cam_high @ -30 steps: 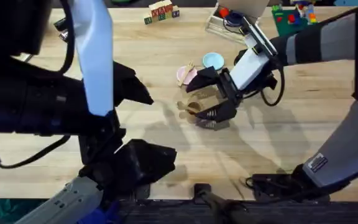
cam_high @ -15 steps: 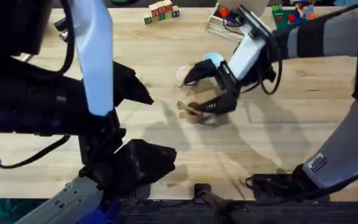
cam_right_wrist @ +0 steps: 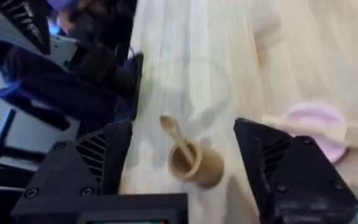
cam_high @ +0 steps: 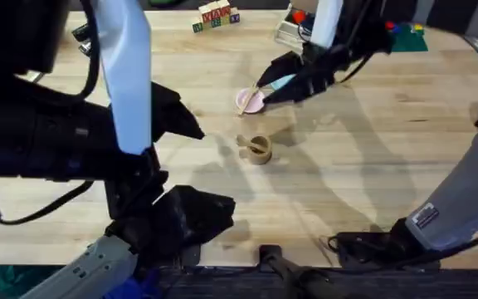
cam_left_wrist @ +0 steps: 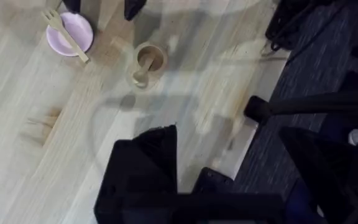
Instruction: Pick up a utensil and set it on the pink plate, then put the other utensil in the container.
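A: Two utensils are sitting where the task wants them: the fork (cam_left_wrist: pixel 66 35) is lying across the pink plate (cam_left_wrist: pixel 79 28), and the other utensil (cam_right_wrist: pixel 179 143) is standing in the container (cam_right_wrist: pixel 196 165).

B: So, by these views, nothing is left?

A: Apparently. The right gripper (cam_right_wrist: pixel 182 171) is hovering spread and empty; the left gripper (cam_left_wrist: pixel 229 165) is likewise spread.

B: And the setting?

A: Pale wooden bench (cam_high: pixel 372 166), toy blocks (cam_high: pixel 215 14) at its far edge.

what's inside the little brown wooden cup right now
The slim tineless wooden utensil stands tilted in the cup, its rounded end leaning out over the rim. Its lower end is hidden by the cup wall.
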Available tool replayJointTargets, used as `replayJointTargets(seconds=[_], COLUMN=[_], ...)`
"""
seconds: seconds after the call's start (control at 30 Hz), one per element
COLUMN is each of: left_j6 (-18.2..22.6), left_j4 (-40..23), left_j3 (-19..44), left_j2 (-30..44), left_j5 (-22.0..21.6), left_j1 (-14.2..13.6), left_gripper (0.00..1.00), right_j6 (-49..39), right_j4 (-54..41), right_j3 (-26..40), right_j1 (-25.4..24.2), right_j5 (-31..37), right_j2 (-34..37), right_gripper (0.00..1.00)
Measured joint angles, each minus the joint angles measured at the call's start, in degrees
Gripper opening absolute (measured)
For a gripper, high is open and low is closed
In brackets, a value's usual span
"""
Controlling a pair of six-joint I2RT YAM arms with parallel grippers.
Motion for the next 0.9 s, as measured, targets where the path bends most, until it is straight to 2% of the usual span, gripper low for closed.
replayJointTargets(seconds=[0.2, 0.33, 0.47, 0.63, 0.9], left_j6=[0.0, 0.0, 0.0, 0.0, -0.54], left_j4=[0.0, -0.01, -0.01, 0.01, 1.83], left_j3=[0.0, 0.0, 0.0, 0.0, 0.0], left_j2=[0.0, 0.0, 0.0, 0.01, 0.0], left_j5=[-0.16, -0.48, -1.06, -1.29, -2.29], left_j1=[0.0, 0.0, 0.0, 0.0, 0.0], left_gripper=[0.993, 0.993, 0.993, 0.993, 0.993], right_j6=[6.5, 11.25, 16.67, 22.06, 32.51], right_j4=[-13.82, -17.78, -19.15, -21.48, -23.58], right_j3=[13.68, 19.72, 20.74, 20.8, 21.13], right_j1=[0.04, 0.04, 0.04, -0.28, -0.33], right_j5=[11.22, 18.03, 23.99, 27.93, 42.38], right_j2=[0.01, -0.51, -3.69, -10.32, -20.56], right_gripper=[0.984, 0.988, 0.982, 0.982, 0.975])
